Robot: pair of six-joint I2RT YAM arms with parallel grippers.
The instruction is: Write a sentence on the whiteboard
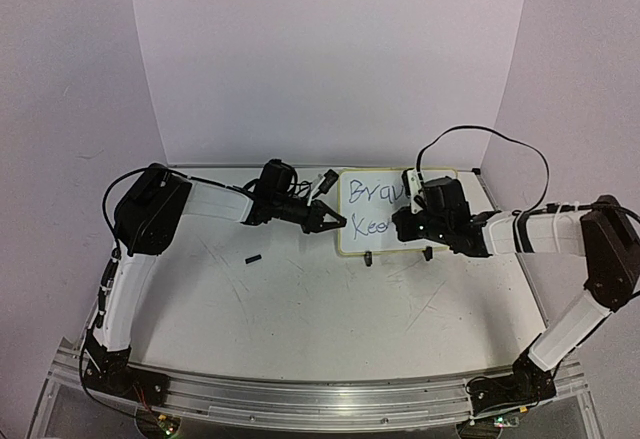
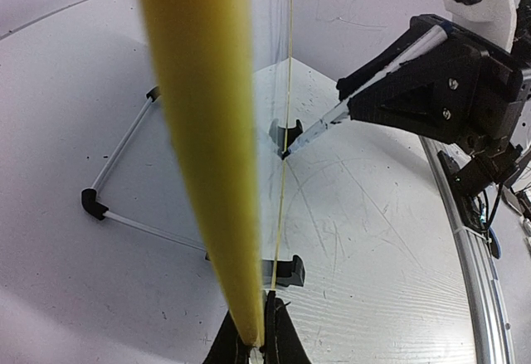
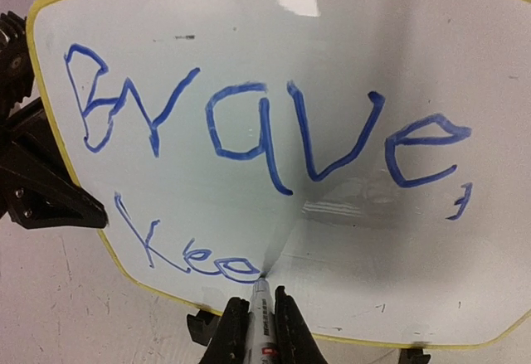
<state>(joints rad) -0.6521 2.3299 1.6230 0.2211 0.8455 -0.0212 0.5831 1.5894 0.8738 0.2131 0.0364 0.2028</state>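
The whiteboard (image 1: 360, 245) stands tilted on two black clip feet (image 1: 370, 257) at the back middle of the table. "Brave," and "Kee" are written on it in blue (image 3: 373, 240). My left gripper (image 1: 338, 222) is shut on the board's left edge, and the yellow rim (image 2: 207, 132) runs edge-on out of its jaws (image 2: 264, 341). My right gripper (image 1: 402, 223) is shut on a marker (image 3: 262, 318). The marker's tip touches the board at the end of "Kee". In the left wrist view the right gripper (image 2: 353, 103) comes in from the right with the marker (image 2: 319, 132).
A small black cap (image 1: 254, 258) lies on the scratched white tabletop left of the board. A thin wire stand (image 2: 124, 182) with black corners lies behind the board. White walls enclose the back and sides. An aluminium rail (image 1: 320, 399) runs along the near edge.
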